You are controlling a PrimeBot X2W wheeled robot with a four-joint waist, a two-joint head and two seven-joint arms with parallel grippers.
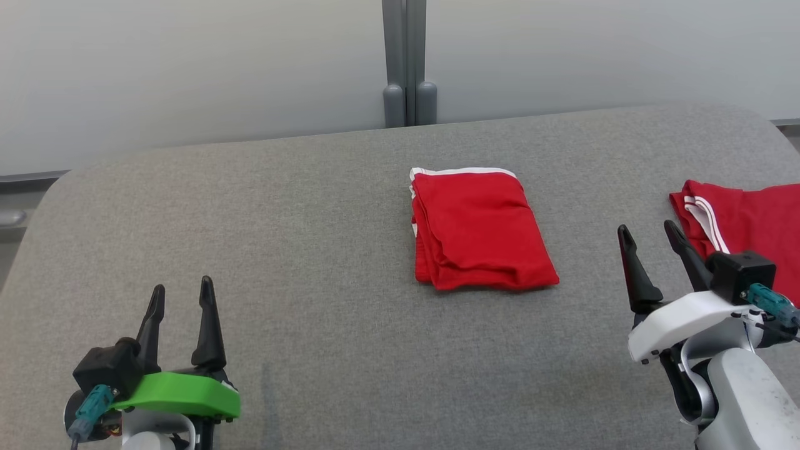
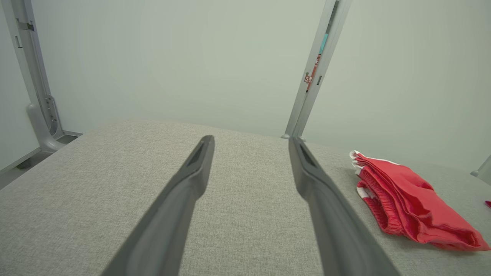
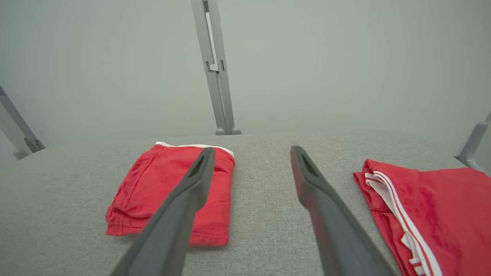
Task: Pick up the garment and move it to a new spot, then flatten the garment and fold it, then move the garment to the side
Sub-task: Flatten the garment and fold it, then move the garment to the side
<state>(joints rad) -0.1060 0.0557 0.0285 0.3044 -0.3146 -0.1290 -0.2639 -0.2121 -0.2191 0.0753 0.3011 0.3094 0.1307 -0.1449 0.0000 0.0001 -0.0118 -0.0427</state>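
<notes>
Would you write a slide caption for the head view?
Folded red garment on grey table, left tool and right tool open; second red garment at right.

folded garment: red, white-edged, lying flat, centred on table | 2nd garment: red, white-striped, lying at right edge

Jaws apart, the right gripper hovers over a grey table near a red garment.
</notes>
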